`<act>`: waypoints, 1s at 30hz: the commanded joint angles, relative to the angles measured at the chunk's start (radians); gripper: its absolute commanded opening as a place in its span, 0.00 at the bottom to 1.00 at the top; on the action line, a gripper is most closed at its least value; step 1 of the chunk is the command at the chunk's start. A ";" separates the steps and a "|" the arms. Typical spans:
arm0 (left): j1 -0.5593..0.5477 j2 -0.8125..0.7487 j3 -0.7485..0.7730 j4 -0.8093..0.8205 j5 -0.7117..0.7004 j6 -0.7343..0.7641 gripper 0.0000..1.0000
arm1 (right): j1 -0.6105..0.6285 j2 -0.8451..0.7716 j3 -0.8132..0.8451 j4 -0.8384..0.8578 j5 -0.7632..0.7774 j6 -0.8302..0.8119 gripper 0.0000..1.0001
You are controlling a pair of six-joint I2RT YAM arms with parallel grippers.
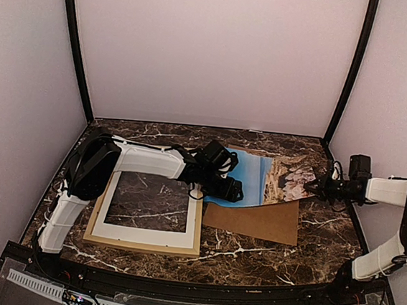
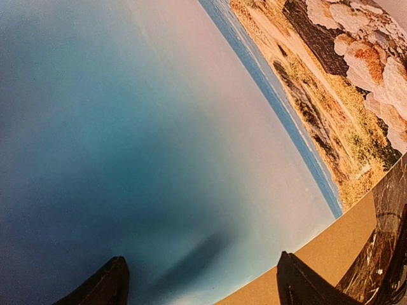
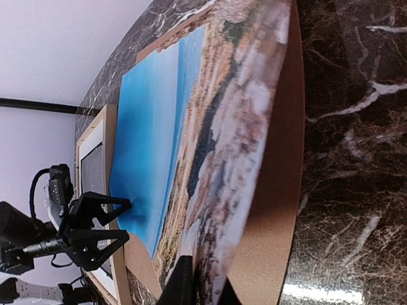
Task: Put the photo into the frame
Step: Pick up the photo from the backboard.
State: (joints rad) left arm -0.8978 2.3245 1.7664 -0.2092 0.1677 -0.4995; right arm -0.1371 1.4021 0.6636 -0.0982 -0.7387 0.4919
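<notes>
Clenched on the photo [image 1: 271, 179] with the right gripper [image 1: 317, 186], right at the short end where the pale rocks are. Pinches the paper edge thin and holds that end up a little off the brown cardboard [image 1: 254, 221] under it, as seen from the right wrist. Spreads the left gripper [image 1: 237, 193] wide, released, grasping nothing. Hangs it low over the blue sky end of the photo, with its two dark fingers [image 2: 111, 283] far apart at the bottom of the left wrist view and blue sky and a bit of brown cardboard between them. Cannot tell if those fingers touch the paper. Has the photo out on the dark marble counter [image 1: 251, 261], in the middle and a bit to the right, partly on top of the cardboard, with the sky end pointing left and the rocks end pointing right. Not in the frame [image 1: 144, 247] yet. Lies flat on the counter, that frame, left of the photo and just beside its sky end, below the bent left arm [image 1: 145, 160]. Made of thin light wood, with a white border [image 1: 193, 220] on it and dark marble showing through the big window in that border.
</notes>
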 commanded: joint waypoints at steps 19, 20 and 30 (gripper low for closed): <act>0.039 -0.492 -0.295 0.189 0.000 0.177 0.86 | 0.243 -0.211 0.586 -0.424 0.435 -0.209 0.00; 0.050 -0.510 -0.288 0.177 0.002 0.160 0.86 | 0.265 -0.202 0.639 -0.446 0.472 -0.220 0.00; 0.148 -0.610 -0.297 0.074 0.025 0.078 0.86 | 0.555 0.002 1.080 -0.683 0.854 -0.356 0.00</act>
State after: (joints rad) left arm -0.7780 1.7805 1.4857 -0.0734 0.1833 -0.3866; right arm 0.3233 1.3224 1.6398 -0.6472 -0.1024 0.2157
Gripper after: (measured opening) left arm 0.859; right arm 0.004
